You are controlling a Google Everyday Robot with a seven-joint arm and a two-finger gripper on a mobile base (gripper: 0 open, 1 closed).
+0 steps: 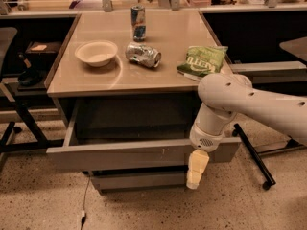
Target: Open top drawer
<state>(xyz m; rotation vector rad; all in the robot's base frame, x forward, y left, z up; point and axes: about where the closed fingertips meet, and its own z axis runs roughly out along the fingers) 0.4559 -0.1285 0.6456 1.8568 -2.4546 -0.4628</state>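
The top drawer is pulled well out from under the table top, and its dark inside shows from above. Its flat grey front has a small pale scratch right of centre. My gripper hangs pointing down in front of the drawer front's right part, its pale tip reaching below the front's lower edge. The white arm comes in from the right and covers part of the drawer's right side.
On the table top are a white bowl, an upright can, a crushed can and a green chip bag. A lower drawer front sits underneath. Chair legs stand right, a dark frame left.
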